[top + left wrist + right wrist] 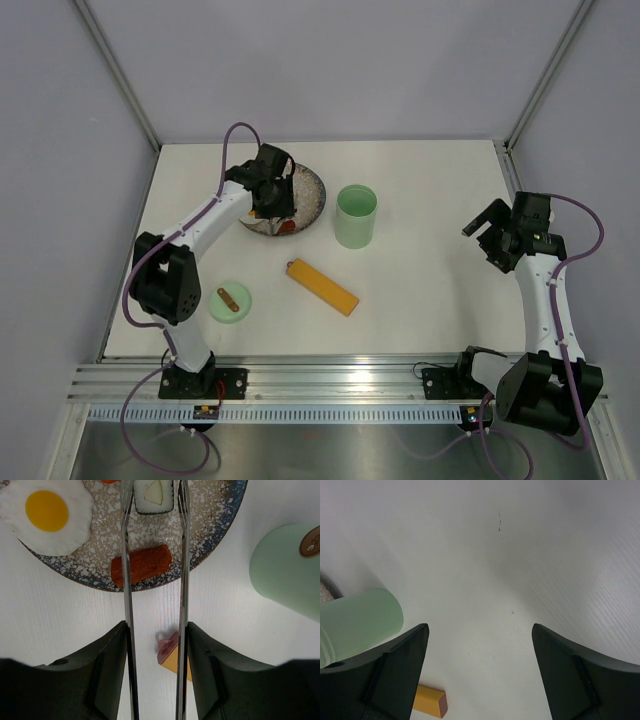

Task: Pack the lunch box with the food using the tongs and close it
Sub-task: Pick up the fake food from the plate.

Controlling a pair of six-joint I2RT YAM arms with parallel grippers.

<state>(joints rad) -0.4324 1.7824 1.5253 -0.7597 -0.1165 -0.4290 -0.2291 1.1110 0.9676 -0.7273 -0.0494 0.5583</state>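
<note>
The tongs are held between the fingers of the left gripper. Each finger is pressed against the outside of one thin metal arm, so the jaws are set partly apart and clamped on the tool. The two tong arms are kept apart and are stretched out over the grey speckled plate. A black-and-white piece is flanked by them, one arm just beside each edge. Whether it is touched cannot be told, as the tips are cut off at the top of the left wrist view. A reddish-brown sausage piece is seen on the plate between the arms, and a fried egg to one side.

The right gripper is held above the white table with its jaws spread wide, and nothing is gripped or touched.

The lunch box is stood upright and uncovered just beside the plate. Its lid is laid well apart, near the left arm's base, and an orange-yellow bar is laid between them.
</note>
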